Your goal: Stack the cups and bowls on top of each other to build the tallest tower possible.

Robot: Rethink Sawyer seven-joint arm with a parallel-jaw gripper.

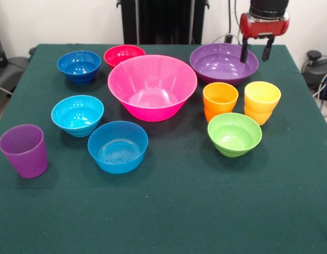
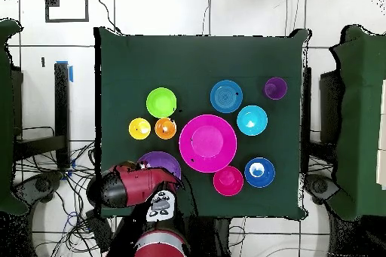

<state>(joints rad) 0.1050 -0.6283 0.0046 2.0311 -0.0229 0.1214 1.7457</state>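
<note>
Front view: translucent purple tapered plastic cup point(image 1: 24, 150) nearest camera, alone at table's 8 o'clock. Nothing stacked yet; big hot-pink plastic bowl point(image 1: 152, 86) at centre, likely tower base. Gripper point(image 1: 256, 48) hovers over large purple plastic bowl point(image 1: 223, 63) at 1 o'clock, fingers spread, empty, straddling right rim. Judgement: pinch rim wall squarely, lift level, clear orange stepped cup point(image 1: 220, 100) and yellow stepped cup point(image 1: 262, 101).

Overhead view: arm covers purple bowl's near part at pink bowl's 8 o'clock. Centre bowl before release.

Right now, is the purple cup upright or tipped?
Upright. The purple cup stands on its base with its open mouth up, apart from the other pieces.
</note>
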